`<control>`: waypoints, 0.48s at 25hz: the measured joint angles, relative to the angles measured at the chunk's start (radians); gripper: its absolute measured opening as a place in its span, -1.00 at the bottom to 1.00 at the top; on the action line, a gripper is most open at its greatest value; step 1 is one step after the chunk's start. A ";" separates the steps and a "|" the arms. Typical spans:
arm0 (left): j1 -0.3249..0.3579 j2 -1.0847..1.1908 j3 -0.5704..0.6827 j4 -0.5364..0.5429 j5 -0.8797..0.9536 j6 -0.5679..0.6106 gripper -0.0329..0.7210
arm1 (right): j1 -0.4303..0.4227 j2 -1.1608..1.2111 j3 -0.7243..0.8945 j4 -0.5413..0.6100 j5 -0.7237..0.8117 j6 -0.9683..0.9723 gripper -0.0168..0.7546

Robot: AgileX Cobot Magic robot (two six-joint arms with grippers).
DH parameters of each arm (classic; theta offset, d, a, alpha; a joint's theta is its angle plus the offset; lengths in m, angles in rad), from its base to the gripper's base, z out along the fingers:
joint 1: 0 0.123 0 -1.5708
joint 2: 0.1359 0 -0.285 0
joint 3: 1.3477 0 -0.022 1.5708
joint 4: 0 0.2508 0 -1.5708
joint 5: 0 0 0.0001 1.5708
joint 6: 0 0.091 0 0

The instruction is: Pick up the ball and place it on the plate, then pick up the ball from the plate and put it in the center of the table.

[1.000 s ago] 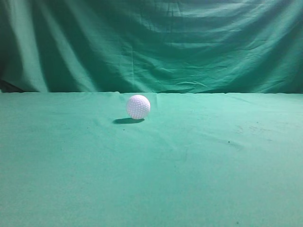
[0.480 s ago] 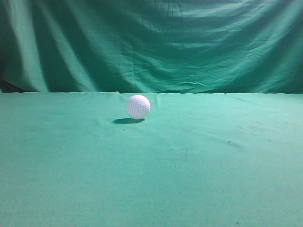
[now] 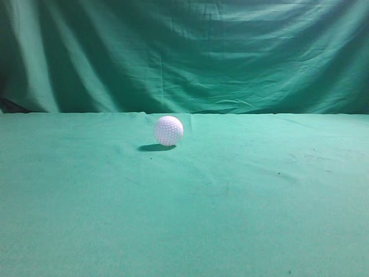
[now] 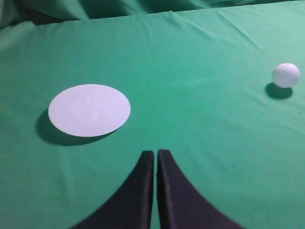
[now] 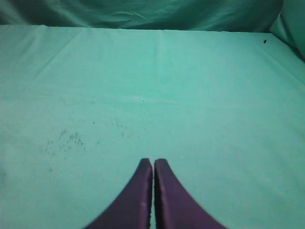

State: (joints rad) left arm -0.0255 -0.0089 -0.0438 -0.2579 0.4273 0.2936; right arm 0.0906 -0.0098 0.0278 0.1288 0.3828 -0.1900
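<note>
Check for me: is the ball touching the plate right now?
Apart. The left wrist view shows the ball far right of the plate, with bare table cloth between them.

Left gripper point(image 4: 156, 153) jaws closed; right gripper point(image 5: 153, 162) jaws closed.

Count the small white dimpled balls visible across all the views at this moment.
1. The small white dimpled ball rests on the green cloth table near its far edge; the left wrist view shows the same ball, right of the pale round plate.
</note>
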 joint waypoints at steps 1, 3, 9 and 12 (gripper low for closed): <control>0.000 -0.001 0.002 0.050 0.002 -0.037 -0.91 | 0.000 0.000 0.000 0.000 0.000 0.000 -0.96; 0.000 -0.002 0.020 0.145 -0.001 -0.127 -0.91 | 0.000 0.000 0.000 0.000 0.000 0.000 -0.96; 0.000 -0.002 0.059 0.247 -0.057 -0.280 -0.91 | 0.000 0.000 0.000 0.000 0.000 0.000 -0.96; 0.000 -0.002 0.060 0.256 -0.064 -0.280 -0.91 | 0.000 0.000 0.000 0.000 0.000 0.000 -0.96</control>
State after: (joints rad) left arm -0.0255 -0.0113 0.0159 -0.0020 0.3636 0.0138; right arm 0.0906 -0.0098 0.0278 0.1288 0.3831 -0.1900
